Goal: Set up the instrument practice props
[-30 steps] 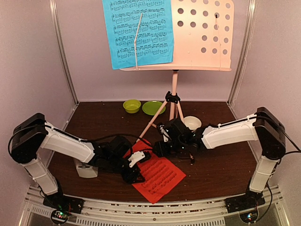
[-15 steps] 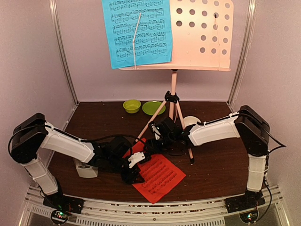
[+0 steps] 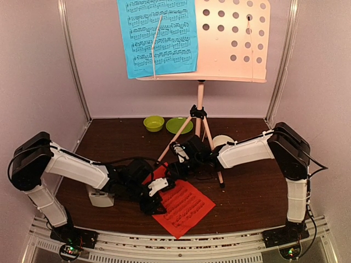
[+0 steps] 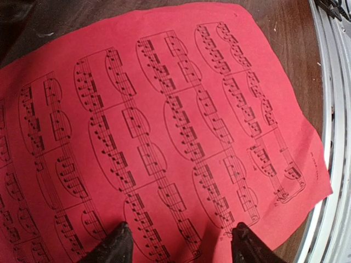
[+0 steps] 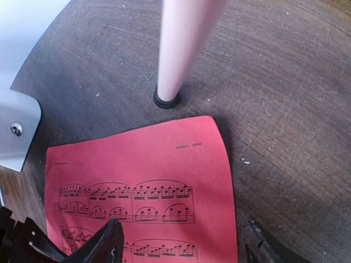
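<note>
Colour/pattern rundown, current cell:

Red page (image 3: pixel 184 205): flat red, black printed staves with slurred note runs, tiny black text at one corner. Blue page (image 3: pixel 156 35): light blue, rows of black notation. Music stand (image 3: pixel 233 38): pale pink desk with a regular grid of round holes, pink legs, black hub, black foot tip (image 5: pixel 166 100). Metronome (image 3: pixel 100 195): white. Bowl (image 3: pixel 153 123) and plate (image 3: pixel 178 125): lime green. Small bowl (image 3: pixel 222 142): off-white. Table (image 3: pixel 258 192): dark brown wood grain, pale specks. Left arm (image 3: pixel 77 167) and right arm (image 3: pixel 247 150): white shells, black joints. Walls (image 3: pixel 33 66): pale lilac-grey.
</note>
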Robot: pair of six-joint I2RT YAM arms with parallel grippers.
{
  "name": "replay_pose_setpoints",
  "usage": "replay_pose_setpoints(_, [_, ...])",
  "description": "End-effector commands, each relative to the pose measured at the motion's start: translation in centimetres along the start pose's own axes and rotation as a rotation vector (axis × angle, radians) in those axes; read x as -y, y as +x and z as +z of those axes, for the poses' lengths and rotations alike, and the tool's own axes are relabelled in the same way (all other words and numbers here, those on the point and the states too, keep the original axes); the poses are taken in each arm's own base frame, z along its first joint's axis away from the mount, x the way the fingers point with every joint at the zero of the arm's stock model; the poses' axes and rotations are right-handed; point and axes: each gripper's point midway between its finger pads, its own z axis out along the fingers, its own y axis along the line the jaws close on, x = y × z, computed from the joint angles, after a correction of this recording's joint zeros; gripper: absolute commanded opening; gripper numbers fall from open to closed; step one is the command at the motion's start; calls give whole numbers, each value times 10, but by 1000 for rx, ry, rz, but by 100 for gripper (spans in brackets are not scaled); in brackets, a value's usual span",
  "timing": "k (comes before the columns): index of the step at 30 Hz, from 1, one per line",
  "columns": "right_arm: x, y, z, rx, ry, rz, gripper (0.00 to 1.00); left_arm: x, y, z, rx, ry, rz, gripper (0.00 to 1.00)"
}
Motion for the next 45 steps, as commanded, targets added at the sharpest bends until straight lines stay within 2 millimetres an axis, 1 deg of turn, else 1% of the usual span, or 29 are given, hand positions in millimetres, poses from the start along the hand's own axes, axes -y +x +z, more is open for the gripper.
replay_pose_setpoints(1, [-22,-23,-28,87,-64,-40,73,-4,-17,-25,62,-60,-2,67])
replay_pose_setpoints(4, [-34,-30,-50,107,-67,-58,72,-7,-47,-59,163,-137,2,71])
replay_pose_setpoints(5, [-38,-36,-61,121,-65,-62,71,-10,-55,-70,187,-173,-7,72])
replay_pose_setpoints(6, [-40,-39,-69,128,-58,-57,70,-13,-60,-79,201,-199,-24,73])
replay_pose_setpoints(7, [-38,-37,-76,126,-46,-42,68,-17,-63,-87,206,-231,-50,74])
replay_pose_setpoints(9, [-35,-31,-88,130,-40,2,66,-24,-54,-93,178,-280,-135,74])
replay_pose_setpoints(11, [-33,-21,-95,113,-43,40,65,-30,-40,-93,144,-312,-228,75])
replay_pose_setpoints(15, [-26,7,-108,38,-17,78,65,-42,-11,-91,109,-373,-441,75])
replay_pose_setpoints(17, [-24,22,-113,12,-11,87,64,-47,-3,-90,115,-383,-546,77])
replay_pose_setpoints(19, [-20,37,-115,-14,1,91,63,-49,0,-89,127,-389,-612,78])
replay_pose_setpoints(21, [-14,52,-115,-44,17,99,61,-57,3,-89,127,-406,-665,81])
replay_pose_setpoints(23, [-10,66,-113,-70,26,108,59,-68,13,-86,105,-409,-748,81])
replay_pose_setpoints(25, [-9,79,-110,-95,33,104,56,-79,25,-85,82,-402,-844,81])
replay_pose_setpoints(27, [-8,89,-105,-122,42,97,54,-84,30,-86,69,-396,-891,81])
replay_pose_setpoints(32, [-12,109,-92,-174,55,83,51,-86,29,-81,47,-388,-971,82])
replay_pose_setpoints(38, [-15,126,-81,-215,62,66,51,-89,45,-69,-8,-420,-1065,82])
replay_pose_setpoints(40, [-14,134,-74,-232,66,55,51,-91,44,-64,-5,-418,-1071,82])
replay_pose_setpoints(45, [-11,151,-63,-262,61,84,47,-93,26,-54,70,-352,-1057,80])
